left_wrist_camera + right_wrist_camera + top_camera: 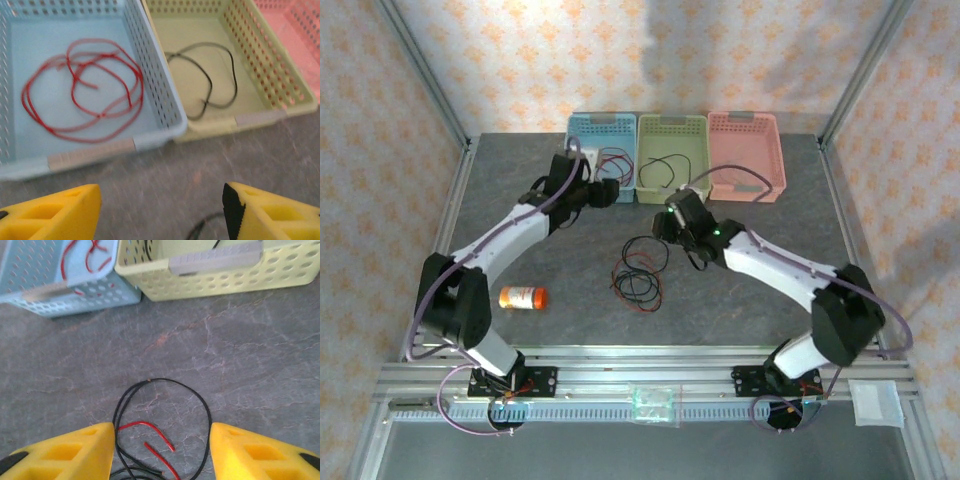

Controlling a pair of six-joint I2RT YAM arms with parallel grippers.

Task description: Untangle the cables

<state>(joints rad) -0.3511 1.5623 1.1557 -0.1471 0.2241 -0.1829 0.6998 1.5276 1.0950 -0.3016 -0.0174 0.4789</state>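
cables not yet sorted lie in a red-and-black tangle [638,270] on the table [570,335], right beneath the right gripper [160,452], whose fingers are spread and empty, with the black loop [150,380] between and ahead of them. to do this step well, i judge it should close on one strand alone (a red end [150,423] lies free inside the loop) and lift slowly so the others slip off. the left gripper [161,210], also spread and empty, hovers near the blue basket [90,152] holding a red cable [102,115]; a black one [210,85] lies in the green basket [260,117].
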